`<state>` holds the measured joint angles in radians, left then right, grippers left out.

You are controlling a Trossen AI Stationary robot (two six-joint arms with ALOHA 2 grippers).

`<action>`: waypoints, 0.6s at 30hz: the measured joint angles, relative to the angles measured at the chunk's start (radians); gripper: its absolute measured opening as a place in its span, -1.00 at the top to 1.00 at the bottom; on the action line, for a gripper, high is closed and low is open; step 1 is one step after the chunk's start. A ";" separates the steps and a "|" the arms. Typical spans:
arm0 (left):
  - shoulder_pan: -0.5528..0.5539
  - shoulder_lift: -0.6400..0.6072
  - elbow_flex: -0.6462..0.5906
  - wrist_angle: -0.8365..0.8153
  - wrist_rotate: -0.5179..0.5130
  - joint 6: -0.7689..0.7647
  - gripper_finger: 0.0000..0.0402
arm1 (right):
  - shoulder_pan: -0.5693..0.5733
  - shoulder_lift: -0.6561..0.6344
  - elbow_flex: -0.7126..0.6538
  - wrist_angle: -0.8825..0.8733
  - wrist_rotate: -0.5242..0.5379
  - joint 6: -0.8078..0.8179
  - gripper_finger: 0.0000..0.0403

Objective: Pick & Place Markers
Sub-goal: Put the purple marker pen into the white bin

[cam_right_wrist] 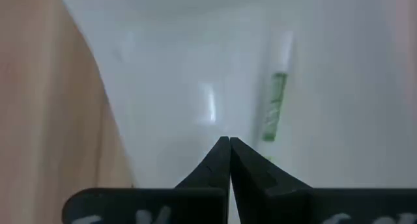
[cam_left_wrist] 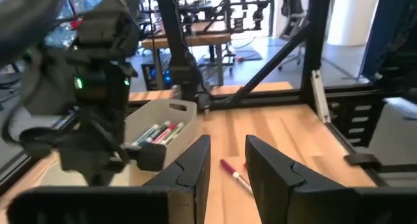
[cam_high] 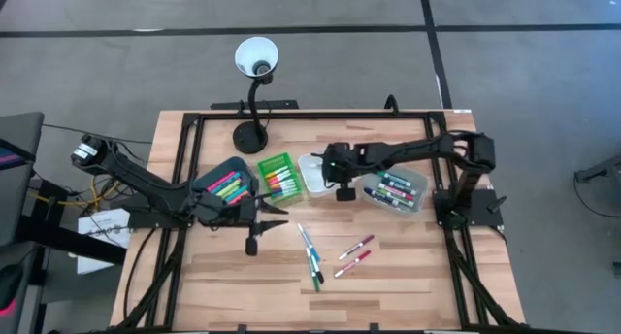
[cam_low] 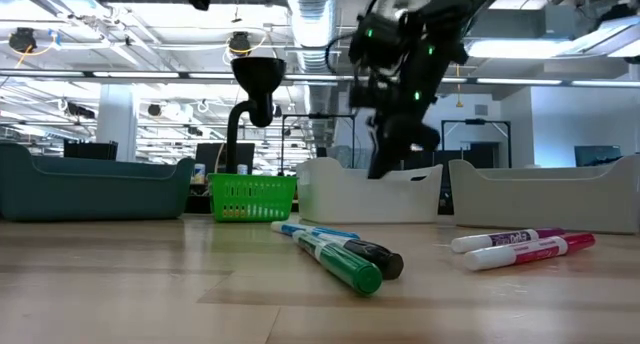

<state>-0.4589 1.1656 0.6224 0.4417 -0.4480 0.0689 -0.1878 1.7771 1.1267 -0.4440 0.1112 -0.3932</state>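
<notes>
From above, the table (cam_high: 408, 276) carries four bins along its middle: a dark bin (cam_high: 225, 185) with pink and red markers near the left edge, a green bin (cam_high: 281, 175) holding yellow, orange, red and blue ones, a white bin (cam_high: 312, 171) that looks nearly empty, and a clear bin (cam_high: 398, 191) with several dark-capped markers toward the right edge. Five markers remain loose on the wood toward the near edge: a blue one, a black one, a green one and two pink ones (cam_high: 354, 255). The right gripper (cam_high: 343, 191) hangs at the white bin; the left gripper (cam_high: 275, 214) waits just in front of the dark bin.

At table height, the loose green marker (cam_low: 340, 261) and its neighbours lie ahead of the bins, the pink pair (cam_low: 525, 248) to one side, all untouched.

Past the left wrist, that gripper's fingers (cam_left_wrist: 195, 160) stand apart, holding nothing, with one pink marker (cam_left_wrist: 235, 175) on the wood ahead of them.

Past the right wrist, the fingertips (cam_right_wrist: 225, 154) are pressed together and empty over the white bin's floor (cam_right_wrist: 182, 81), where a green-labelled marker (cam_right_wrist: 275, 100) lies.

My judgement: most of the sorting is done; five markers are left to place.
</notes>
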 joint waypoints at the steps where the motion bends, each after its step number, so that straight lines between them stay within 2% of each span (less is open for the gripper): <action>1: 0.003 0.000 -0.001 -0.001 0.000 0.002 0.53 | 0.000 0.014 0.000 -0.008 0.000 0.000 0.99; 6: 0.029 0.000 -0.020 -0.001 -0.002 0.001 0.53 | 0.005 0.032 -0.001 -0.019 0.016 0.001 1.00; 10: 0.045 0.000 -0.025 0.000 -0.004 0.001 0.53 | 0.036 0.006 0.055 -0.084 0.046 0.015 0.96; 14: 0.046 0.000 -0.025 0.004 -0.003 0.000 0.53 | 0.073 -0.019 0.157 -0.213 0.087 0.071 0.81; 18: 0.045 0.000 -0.025 0.013 0.007 -0.007 0.53 | 0.111 -0.029 0.257 -0.354 0.092 0.221 0.60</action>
<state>-0.4141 1.1660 0.5972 0.4542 -0.4406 0.0624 -0.0764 1.7484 1.3833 -0.7982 0.2033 -0.1719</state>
